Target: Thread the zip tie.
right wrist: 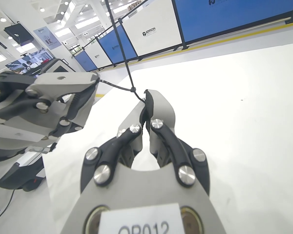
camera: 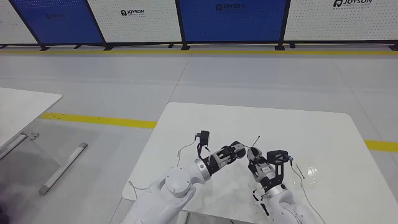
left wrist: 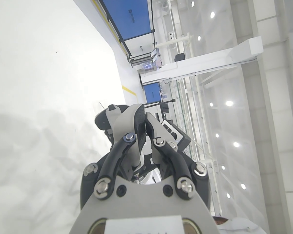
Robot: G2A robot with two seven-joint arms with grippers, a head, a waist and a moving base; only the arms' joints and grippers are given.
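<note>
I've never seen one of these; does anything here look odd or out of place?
Nothing looks spilled or broken. Only the black zip tie stands out: the left hand and right hand each pinch it above the white table, and one long end pokes up at a slant from where the strands meet.

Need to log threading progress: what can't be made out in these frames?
Right wrist view: whether the black plastic zip tie runs through the small lump where its strands meet; too small to tell.
Same view: the tie's end, pinched inside the shut right pincer.
Left wrist view: the tie inside the shut left pincer, which covers it.
Top view: the clear item on the white table, too small to name.
</note>
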